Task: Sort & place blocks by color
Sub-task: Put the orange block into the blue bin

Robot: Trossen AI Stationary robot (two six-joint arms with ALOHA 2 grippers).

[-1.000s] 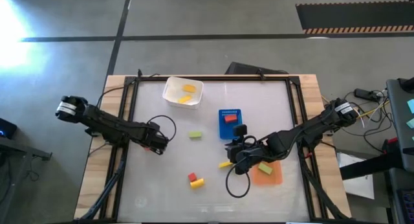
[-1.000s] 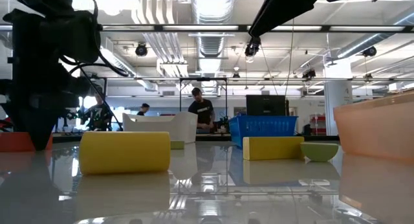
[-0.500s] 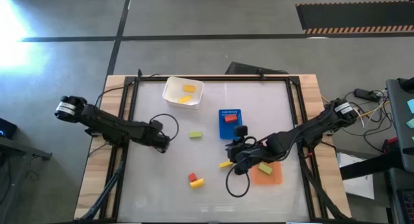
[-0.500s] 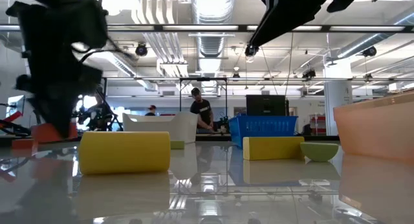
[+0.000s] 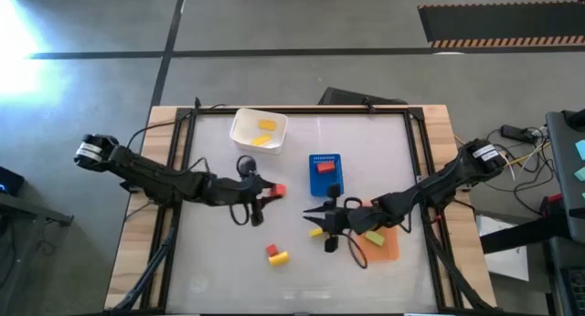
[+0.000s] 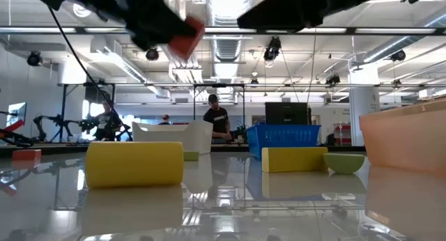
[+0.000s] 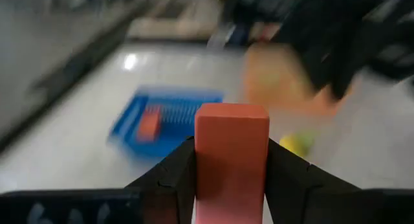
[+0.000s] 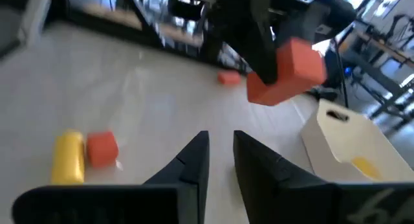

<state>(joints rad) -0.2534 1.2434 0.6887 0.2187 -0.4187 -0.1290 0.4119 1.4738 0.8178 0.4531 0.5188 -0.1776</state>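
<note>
Gripping a red block (image 7: 231, 159) lengthwise along its fingers, the left claw (image 5: 265, 194) hangs above the table.

From overhead we look straight down on the whole table (image 5: 302, 270). At tabletop level we look flat across it into the room. Each wrist camera peers forward past its own fingers, close in. The blue tray (image 5: 324, 165) shows from above, from table level (image 6: 286, 138) and from the left wrist (image 7: 165, 114).
</note>
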